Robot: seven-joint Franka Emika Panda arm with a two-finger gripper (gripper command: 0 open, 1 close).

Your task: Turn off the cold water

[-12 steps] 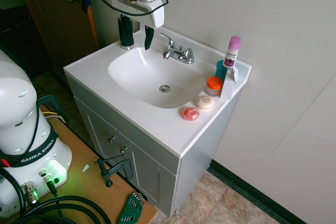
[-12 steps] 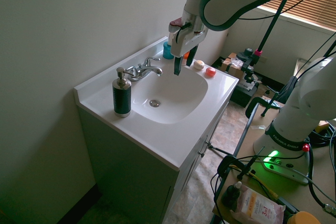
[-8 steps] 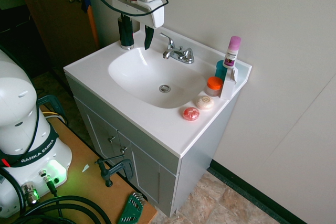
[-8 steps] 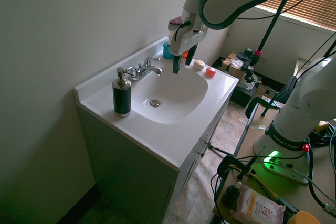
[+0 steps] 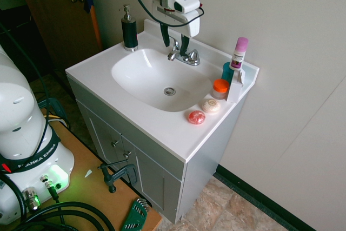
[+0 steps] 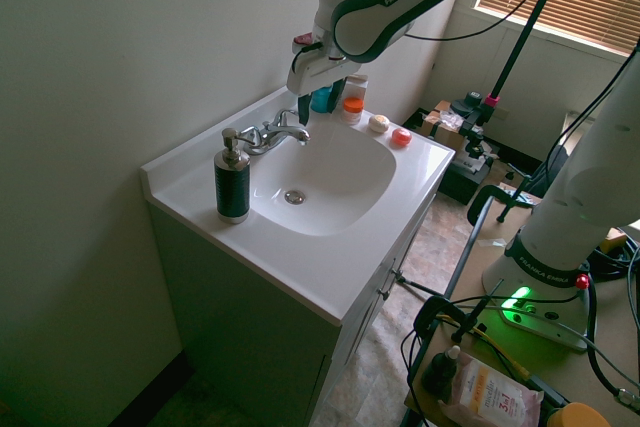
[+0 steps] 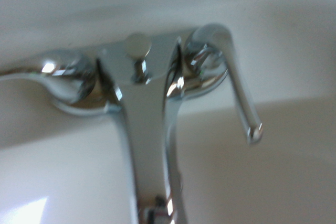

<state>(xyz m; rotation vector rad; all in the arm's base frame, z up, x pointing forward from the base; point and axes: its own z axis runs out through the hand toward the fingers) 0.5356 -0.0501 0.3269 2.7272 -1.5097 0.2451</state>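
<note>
**A:** What did your wrist view give you that the outside cameras didn't?

**B:** You had the tap close up there, a little soft in focus. The spout ran down the middle with the pull knob behind it. One lever angled out from its base toward the basin side, and the other lever swung off the frame's edge. You could not tell from it which lever was the cold one.

**A:** And the wide views?

**B:** In the first exterior view you saw the gripper pointing down, its two dark fingers parted to a moderate gap and holding nothing. The tap sat at the back of the sink, just under those fingertips. Whether a fingertip touched a lever, I'd say probably not, but the view was too small to be sure.

**A:** What did the other side add?

**B:** From the second exterior view you saw the gripper above the tap's far side, away from the soap pump. That view also showed the spout reaching over the basin. The pink-capped bottle, the orange-lidded jar and the two soaps stood well apart from the fingers, at the counter's other end.
</note>
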